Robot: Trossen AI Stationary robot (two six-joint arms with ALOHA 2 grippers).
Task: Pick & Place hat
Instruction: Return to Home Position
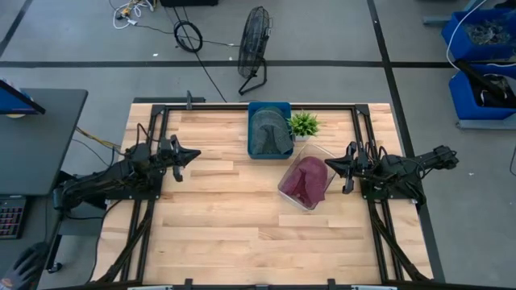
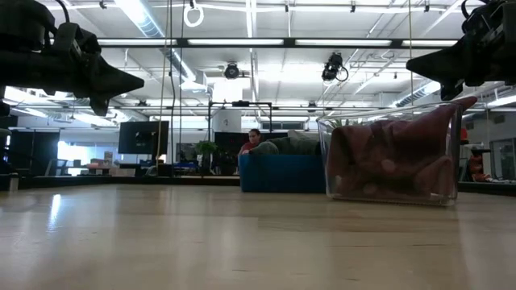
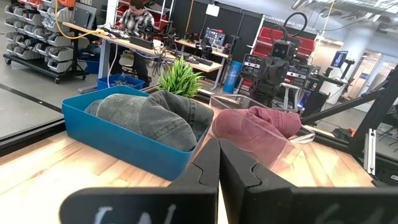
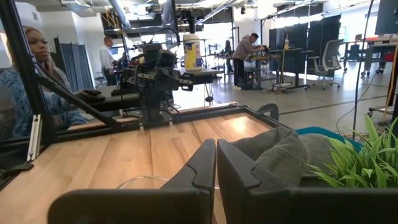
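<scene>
A grey hat (image 1: 269, 134) lies in a blue bin (image 1: 269, 108) at the table's far middle; it also shows in the left wrist view (image 3: 146, 115). A maroon hat (image 1: 306, 179) lies in a clear plastic bin (image 1: 287, 190) right of centre, also in the low view (image 2: 395, 157). My left gripper (image 1: 193, 155) is shut and empty, held above the table's left side. My right gripper (image 1: 329, 164) is shut and empty, just above the clear bin's right rim.
A small green potted plant (image 1: 304, 123) stands beside the blue bin's right side. Black frame rails (image 1: 161, 121) run along the table's left, right and far edges. Bare wood lies in the table's near half (image 1: 258, 242). A person sits beyond the table (image 4: 37, 81).
</scene>
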